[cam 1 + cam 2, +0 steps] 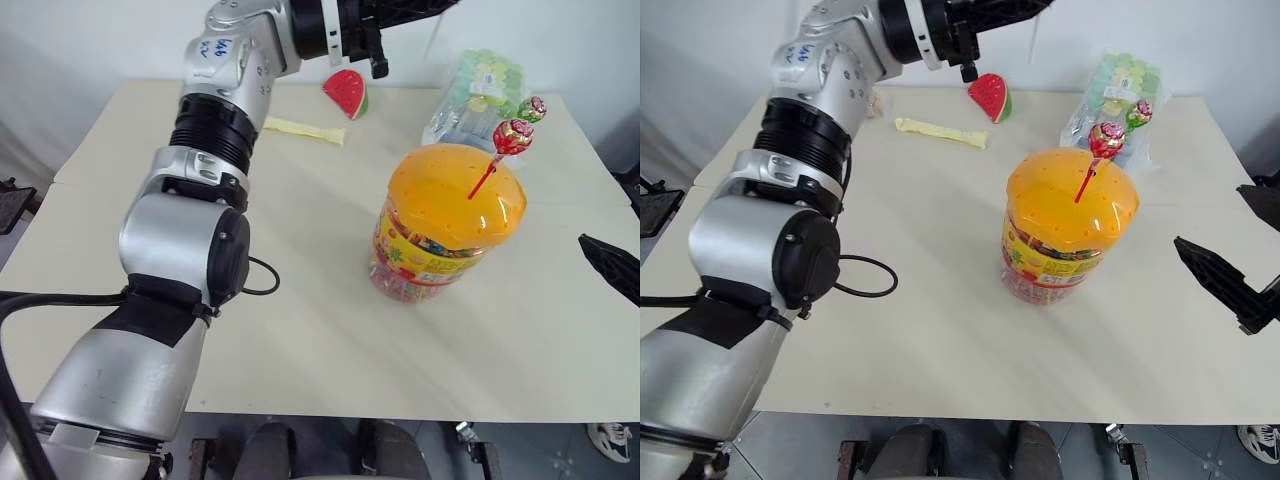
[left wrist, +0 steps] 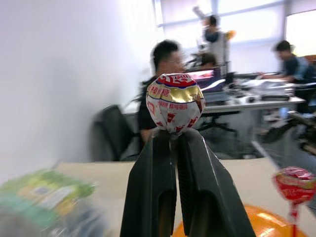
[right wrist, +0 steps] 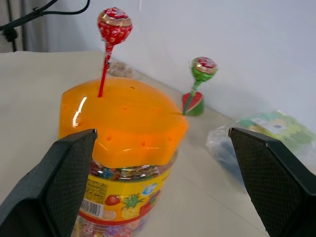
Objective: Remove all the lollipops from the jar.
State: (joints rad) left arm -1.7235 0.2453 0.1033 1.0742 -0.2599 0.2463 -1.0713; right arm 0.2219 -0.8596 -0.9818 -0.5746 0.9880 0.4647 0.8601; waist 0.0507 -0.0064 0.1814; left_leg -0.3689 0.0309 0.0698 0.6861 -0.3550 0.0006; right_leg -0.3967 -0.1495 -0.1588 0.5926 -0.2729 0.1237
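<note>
Red lollipop (image 1: 512, 136) and green lollipop (image 1: 532, 108) stand in the jar (image 1: 447, 222) lid, right of frame centre; left gripper (image 2: 174, 143), clenched on the pinkish lollipop (image 2: 174, 102), should carry it well aside; right gripper (image 3: 160, 182) gapes, empty

Both head eyes look forward and down over the table (image 1: 330, 330) from its near edge, sharing the jar (image 1: 445, 225) at right. The left wrist camera, raised high, faces level along its left gripper (image 2: 174, 136) toward an office. The right wrist camera sits close beside the jar, facing left past it.
</note>
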